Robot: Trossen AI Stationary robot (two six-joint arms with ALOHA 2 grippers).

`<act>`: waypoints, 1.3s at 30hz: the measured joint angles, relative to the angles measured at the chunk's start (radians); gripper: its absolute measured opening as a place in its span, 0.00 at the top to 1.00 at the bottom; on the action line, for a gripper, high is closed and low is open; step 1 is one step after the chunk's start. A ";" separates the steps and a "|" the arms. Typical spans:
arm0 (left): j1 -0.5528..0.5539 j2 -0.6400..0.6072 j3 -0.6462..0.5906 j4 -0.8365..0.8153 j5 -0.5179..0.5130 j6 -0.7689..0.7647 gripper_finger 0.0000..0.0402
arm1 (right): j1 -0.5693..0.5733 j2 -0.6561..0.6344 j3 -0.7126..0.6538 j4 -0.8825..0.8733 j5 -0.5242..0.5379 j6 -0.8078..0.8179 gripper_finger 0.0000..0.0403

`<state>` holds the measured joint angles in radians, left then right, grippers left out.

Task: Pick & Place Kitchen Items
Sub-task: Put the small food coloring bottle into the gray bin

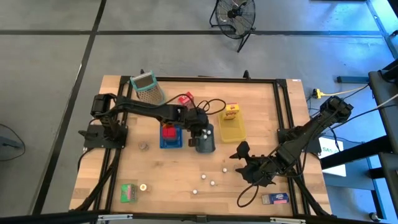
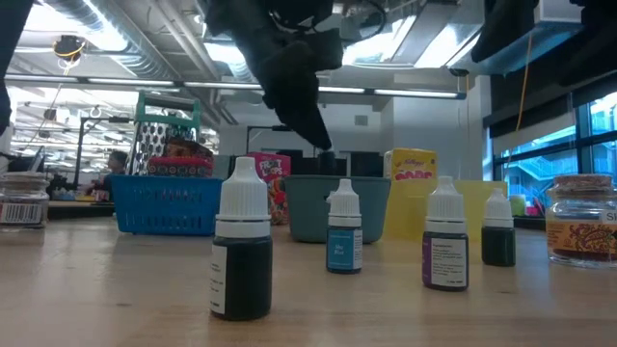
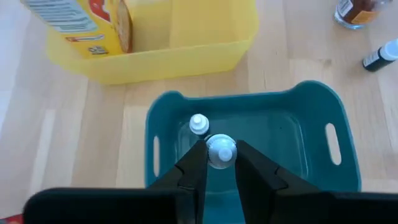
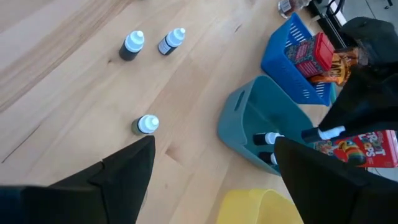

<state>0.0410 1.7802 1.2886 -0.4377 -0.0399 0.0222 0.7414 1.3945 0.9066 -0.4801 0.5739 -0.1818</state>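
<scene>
My left fingers (image 3: pixel 221 163) pinch a white-capped bottle (image 3: pixel 220 150) between them, over the teal tray (image 3: pixel 323 106) at frame centre; my right fingers (image 4: pixel 214 165) are spread.

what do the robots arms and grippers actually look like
Both are dark, near-black jointed arms with black cables looping beside them. The left gripper has two flat, tapering matte-black fingers. The right gripper shows two broad, wedge-shaped black fingers. No markings are visible.

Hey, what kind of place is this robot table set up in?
Likely a lab or workshop: exposed ceiling ducts, a floor fan on bare concrete, and a wooden table.
</scene>
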 joint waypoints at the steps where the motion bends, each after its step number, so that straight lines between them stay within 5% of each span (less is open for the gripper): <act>1: 0.000 0.000 -0.009 0.006 0.005 -0.002 0.85 | 0.000 0.000 0.000 0.000 0.000 0.002 0.17; 39: 0.001 0.009 -0.042 0.000 -0.013 -0.080 0.85 | -0.001 -0.012 -0.058 0.061 0.001 -0.017 0.18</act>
<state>0.0422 1.7893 1.2469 -0.4377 -0.0532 -0.0574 0.7403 1.3827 0.8486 -0.4194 0.5747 -0.1984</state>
